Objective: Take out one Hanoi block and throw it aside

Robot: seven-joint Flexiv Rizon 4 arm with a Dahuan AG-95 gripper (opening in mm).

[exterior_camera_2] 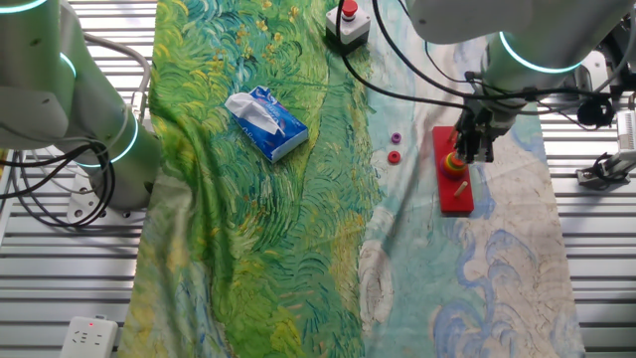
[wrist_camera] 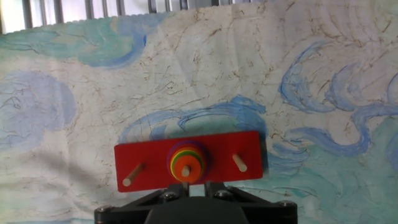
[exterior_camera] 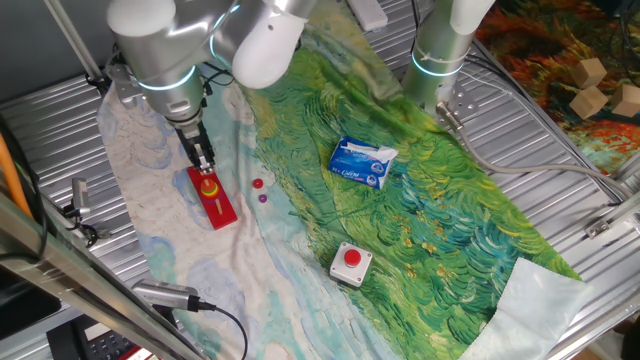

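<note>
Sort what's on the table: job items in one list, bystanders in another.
Job:
gripper, poised over the stack
orange disc topping the stack on the middle peg
red peg base

Lying about:
small red disc and purple disc on the cloth
tissue pack
red push button

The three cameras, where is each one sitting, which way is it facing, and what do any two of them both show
One fixed view: high at one side of the table, looking down the cloth; arm and gripper over the red base.
The other fixed view: high at the opposite side; same gripper, base, a second arm at left.
Hand view: on the hand, looking down onto the base; only the gripper body shows.
Shared: both fixed views show the tissue pack and red button box.
</note>
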